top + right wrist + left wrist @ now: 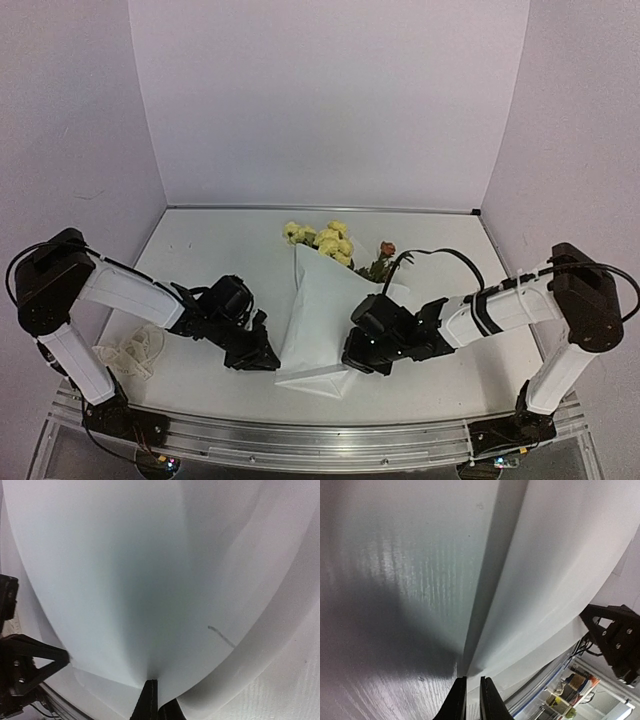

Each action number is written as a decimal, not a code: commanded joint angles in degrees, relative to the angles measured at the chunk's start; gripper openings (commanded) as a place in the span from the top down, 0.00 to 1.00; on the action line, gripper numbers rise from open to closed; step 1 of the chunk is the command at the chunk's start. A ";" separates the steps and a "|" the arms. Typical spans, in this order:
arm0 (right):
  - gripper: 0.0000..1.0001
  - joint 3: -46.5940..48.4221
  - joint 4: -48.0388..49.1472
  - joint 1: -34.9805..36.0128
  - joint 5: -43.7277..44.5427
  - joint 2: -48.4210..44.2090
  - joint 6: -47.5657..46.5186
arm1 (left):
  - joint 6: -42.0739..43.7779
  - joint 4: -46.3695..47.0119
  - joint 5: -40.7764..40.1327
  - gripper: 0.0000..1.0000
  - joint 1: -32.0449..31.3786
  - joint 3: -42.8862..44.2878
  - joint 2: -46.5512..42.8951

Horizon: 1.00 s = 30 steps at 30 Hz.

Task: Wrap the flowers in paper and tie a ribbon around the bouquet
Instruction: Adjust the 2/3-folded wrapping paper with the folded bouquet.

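The left arm and right arm are white tubular links between bulky black joint housings, ending in black wrists and slim black fingers. A black cable arcs over the right arm, whose white link bears a dark band.

The paper is plain matte white, shaded soft grey along its folds, with one short dark grey streak seen from the right wrist. The flowers at its far end are pale yellow. To their right is one orange-brown bloom above dark green leaves. The ribbon, near left, is cream-white; any print on it is too small to tell. The table is white, with a faint grain up close. The left arm and right arm have white links and black joints. The left end effector and right end effector are black. The walls are pale lilac. The rail at the near edge is silver.
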 commanded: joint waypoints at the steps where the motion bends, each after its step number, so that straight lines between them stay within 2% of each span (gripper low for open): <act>1: 1.00 0.44 -8.43 0.42 2.61 1.24 -7.50 | -0.58 -6.63 -2.22 0.86 2.02 6.41 -4.78; 7: 1.00 4.41 -16.95 0.64 7.02 2.32 -15.90 | 4.97 -6.74 -0.19 0.82 11.73 15.24 -1.77; 10: 1.00 6.22 -19.33 0.63 8.13 2.82 -19.66 | 8.83 -2.11 2.30 0.76 16.75 19.75 2.44; 14: 1.00 8.78 -22.76 0.64 9.26 4.00 -24.72 | 10.60 6.32 6.24 0.61 19.57 24.97 8.34; 16: 1.00 9.16 -22.79 0.63 9.09 4.15 -26.23 | 11.22 7.25 6.93 0.53 19.89 28.10 11.63; 19: 1.00 9.70 -23.48 0.61 9.58 4.19 -27.57 | 9.88 11.34 10.95 0.46 20.56 31.32 17.65; 26: 1.00 10.55 -24.43 0.42 10.29 4.77 -29.57 | 6.01 21.63 16.72 0.45 20.90 35.84 27.38; 27: 1.00 10.57 -24.51 0.36 10.29 4.87 -29.72 | 5.93 21.55 16.65 0.48 20.90 36.73 28.53; 30: 1.00 10.34 -24.63 0.16 10.38 4.93 -30.35 | 5.67 20.39 15.69 0.68 21.32 38.48 30.95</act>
